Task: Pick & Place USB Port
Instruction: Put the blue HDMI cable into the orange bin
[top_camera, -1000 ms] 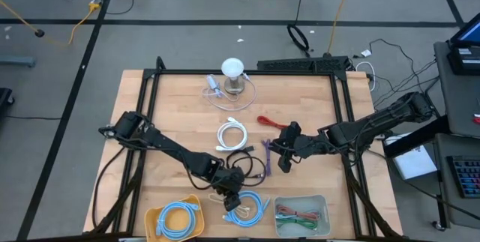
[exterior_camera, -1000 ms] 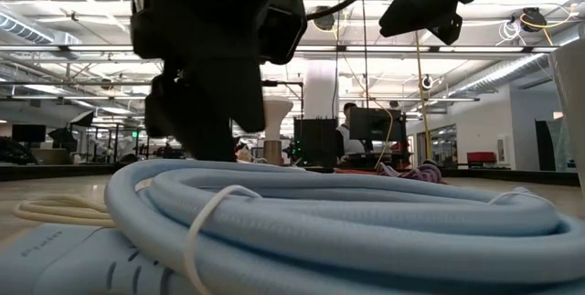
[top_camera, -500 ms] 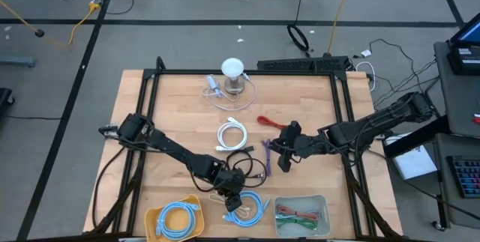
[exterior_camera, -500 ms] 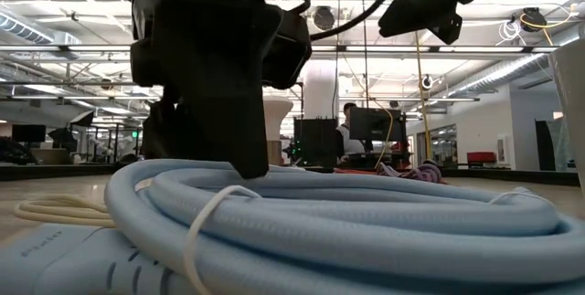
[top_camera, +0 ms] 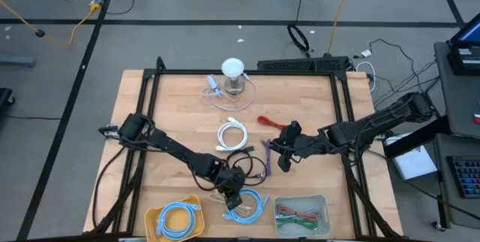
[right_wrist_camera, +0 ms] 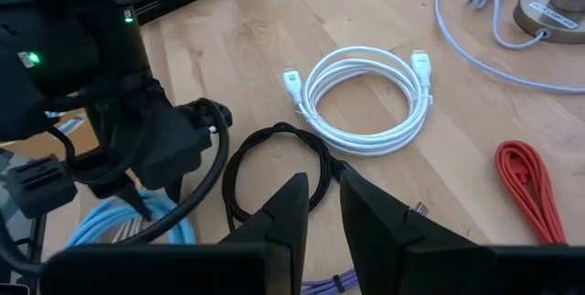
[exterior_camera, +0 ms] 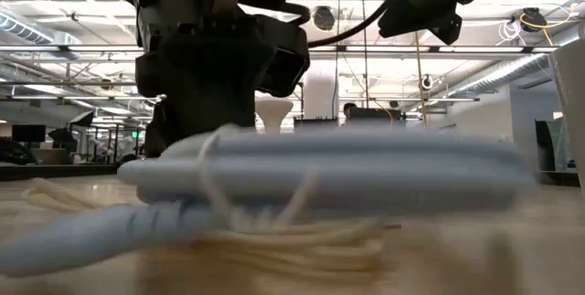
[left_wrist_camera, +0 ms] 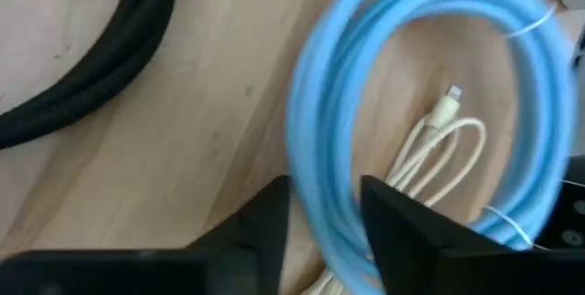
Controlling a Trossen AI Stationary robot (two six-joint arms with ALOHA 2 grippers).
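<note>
The wooden table carries several coiled cables, with a yellow bin holding a blue coil and a grey tray of red and green cables along its near edge. The left arm reaches to that near edge, where the left gripper stands over the light blue cable coil lying on the table between bin and tray; its fingers straddle one side of the loop's bundled strands, closing around them, though whether they already pinch the coil I cannot tell. The right gripper hangs above the table's middle right, holding nothing, its jaws a narrow gap apart, near the black cable loop, the white cable coil and the red cable. The blue coil looks light, soft and springy: several rubbery turns bound by thin ties, so it should sag and swing when lifted rather than stay flat. The bundled side of the ring, near a tie, is probably the best place to hold, since all turns are gathered there. A thin cream cable with a small plug lies inside the ring and partly under it, and could snag and come along.
</note>
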